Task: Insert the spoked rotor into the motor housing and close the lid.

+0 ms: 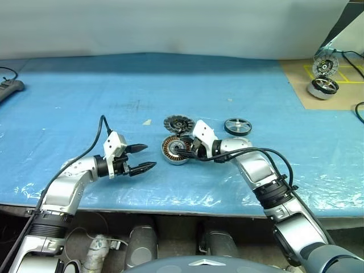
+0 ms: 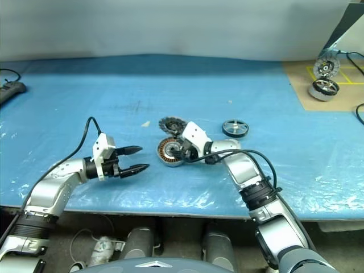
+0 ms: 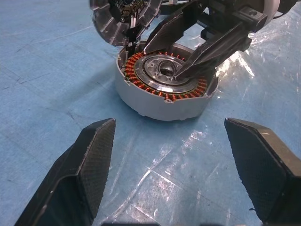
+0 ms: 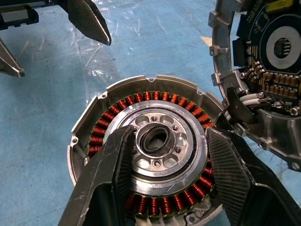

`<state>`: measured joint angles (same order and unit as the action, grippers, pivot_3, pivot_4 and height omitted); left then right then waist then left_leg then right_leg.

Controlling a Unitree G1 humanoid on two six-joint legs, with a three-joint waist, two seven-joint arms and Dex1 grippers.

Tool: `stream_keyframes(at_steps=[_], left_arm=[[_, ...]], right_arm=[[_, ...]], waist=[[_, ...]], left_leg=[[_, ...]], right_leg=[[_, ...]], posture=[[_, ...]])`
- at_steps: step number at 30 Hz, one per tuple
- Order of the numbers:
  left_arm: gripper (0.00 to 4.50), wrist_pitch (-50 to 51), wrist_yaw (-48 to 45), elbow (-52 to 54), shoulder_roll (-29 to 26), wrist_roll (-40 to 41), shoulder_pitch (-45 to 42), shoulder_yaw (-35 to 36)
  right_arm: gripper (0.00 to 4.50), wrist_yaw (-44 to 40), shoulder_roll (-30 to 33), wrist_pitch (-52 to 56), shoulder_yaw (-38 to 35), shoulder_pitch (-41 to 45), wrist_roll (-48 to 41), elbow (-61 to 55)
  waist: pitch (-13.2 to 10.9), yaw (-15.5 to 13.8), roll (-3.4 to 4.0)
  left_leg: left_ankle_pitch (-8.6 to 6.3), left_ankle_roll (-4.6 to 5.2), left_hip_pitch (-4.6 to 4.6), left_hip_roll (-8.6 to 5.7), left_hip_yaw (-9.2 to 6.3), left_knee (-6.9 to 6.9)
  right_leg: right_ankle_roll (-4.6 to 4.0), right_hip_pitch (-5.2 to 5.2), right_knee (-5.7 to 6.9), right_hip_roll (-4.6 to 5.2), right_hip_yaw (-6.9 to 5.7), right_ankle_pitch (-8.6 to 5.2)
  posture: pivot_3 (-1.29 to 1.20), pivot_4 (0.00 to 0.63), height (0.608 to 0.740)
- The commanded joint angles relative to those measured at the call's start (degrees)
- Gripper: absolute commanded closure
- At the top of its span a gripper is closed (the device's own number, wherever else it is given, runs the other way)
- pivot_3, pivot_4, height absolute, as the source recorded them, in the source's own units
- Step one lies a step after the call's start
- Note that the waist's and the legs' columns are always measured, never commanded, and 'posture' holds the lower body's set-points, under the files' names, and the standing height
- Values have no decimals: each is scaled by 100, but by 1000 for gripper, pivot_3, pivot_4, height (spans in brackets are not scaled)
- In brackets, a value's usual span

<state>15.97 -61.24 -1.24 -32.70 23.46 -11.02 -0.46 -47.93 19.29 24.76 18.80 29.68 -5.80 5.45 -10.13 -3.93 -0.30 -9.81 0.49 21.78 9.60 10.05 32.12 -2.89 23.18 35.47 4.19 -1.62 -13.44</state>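
The round motor housing (image 1: 174,150) lies on the blue table cover, its ring of copper coils and silver centre hub (image 4: 156,140) showing. Its lid (image 1: 179,123) stands swung open behind it, the circuit side (image 4: 268,66) facing out. The spoked rotor (image 1: 238,126), a dark-rimmed wheel, lies flat on the cover to the right of the housing. My right gripper (image 4: 167,134) reaches over the housing's middle, open, a finger on each side of the hub. My left gripper (image 1: 149,156) hovers open just left of the housing, holding nothing.
A second motor (image 1: 323,88) with its own raised lid sits on a brown board at the far right. A black object (image 1: 8,88) lies at the far left edge. The table's front edge (image 1: 170,207) runs close below both arms.
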Motion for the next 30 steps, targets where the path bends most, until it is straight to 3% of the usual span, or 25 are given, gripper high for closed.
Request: stream_keyframes(at_steps=[1,5,6,9,14,19,25,30], left_arm=[[489,-82,-57,107,-14,20,-17,16],[489,-82,-66,102,-8,15,-6,1],[489,-78,-66,101,-5,15,-5,-2],[489,-72,-69,101,-4,16,-4,-7],[489,-68,-77,103,4,13,-10,-8],[489,-76,-94,140,-14,11,-19,0],[489,-71,-95,171,-30,12,-15,8],[489,-41,-76,199,-28,25,-8,16]], right_arm=[[1875,-55,-77,196,-300,-57,-370,-344],[1875,-32,-145,313,-463,-33,-579,-514],[2047,-23,-164,339,-485,-30,-611,-538],[2741,-5,-196,358,-492,-18,-639,-556],[4483,19,-253,315,-254,-14,-454,-292],[4483,180,-340,276,-239,59,-324,-112],[4483,330,-40,55,293,39,487,547],[4483,88,214,-13,533,-191,585,232]], waist=[[0,2,0],[0,4,0],[0,5,0],[0,5,0],[0,6,0],[0,5,0],[0,6,0],[3,-10,0]], left_leg=[[0,0,0,0,0,0],[0,0,3,0,0,-1],[0,0,3,0,0,-1],[0,0,2,1,0,-1],[0,0,3,1,0,-2],[0,-1,4,1,0,-3],[0,-2,0,1,0,-3],[-1,-1,-33,0,0,-6]], right_leg=[[0,0,0,0,0,0],[0,4,-1,0,0,0],[0,4,-1,0,0,0],[0,4,-1,0,0,0],[0,5,-2,0,0,0],[0,6,-2,0,0,0],[0,3,-2,0,0,0],[3,-34,-6,0,2,-2]], posture=[[0,150,740],[0,150,740],[0,150,740],[0,150,740],[0,150,740],[0,150,740],[0,150,740],[0,150,740]])
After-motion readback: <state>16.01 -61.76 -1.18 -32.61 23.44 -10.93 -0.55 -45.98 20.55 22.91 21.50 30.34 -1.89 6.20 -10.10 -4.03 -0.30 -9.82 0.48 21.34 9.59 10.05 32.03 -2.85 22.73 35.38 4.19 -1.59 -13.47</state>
